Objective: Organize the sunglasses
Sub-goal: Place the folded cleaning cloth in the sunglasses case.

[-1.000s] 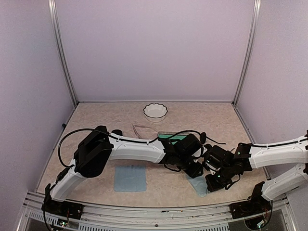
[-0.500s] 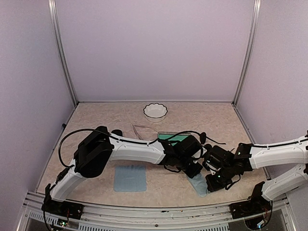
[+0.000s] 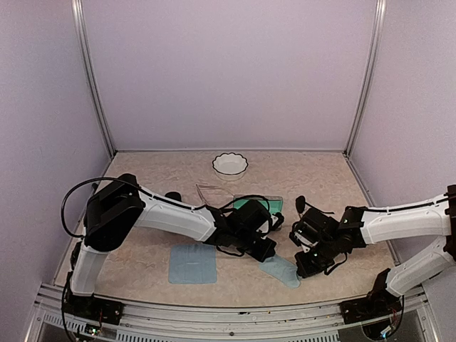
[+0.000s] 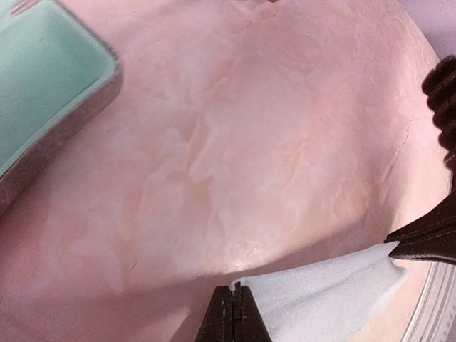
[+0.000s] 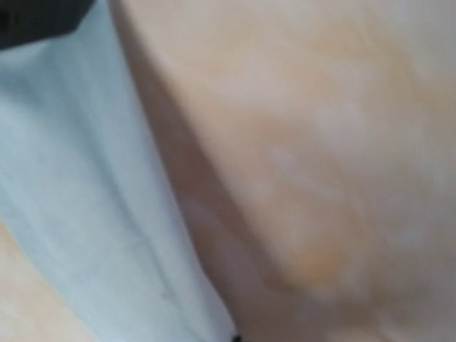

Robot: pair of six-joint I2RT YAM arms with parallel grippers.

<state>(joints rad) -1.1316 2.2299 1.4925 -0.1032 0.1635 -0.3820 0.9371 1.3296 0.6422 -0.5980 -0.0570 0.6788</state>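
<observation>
My table (image 3: 335,178) is beige with pinkish marbling. The square cloth (image 3: 192,263) and the crumpled cloth (image 4: 320,303) are pale blue, the bowl (image 3: 230,164) white, the case (image 4: 43,85) teal inside, my left hand (image 4: 234,308) and right hand (image 4: 393,249) black.

left tool (image 4: 232,308) has shut on a corner of the pale blue cloth (image 3: 280,270), and with right tool (image 3: 304,268) dragged it leftward across the counter (image 3: 153,182)

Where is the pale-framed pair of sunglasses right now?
Top view: the pale-framed sunglasses lie left of centre, between the white bowl behind them and the left arm in front.
</observation>
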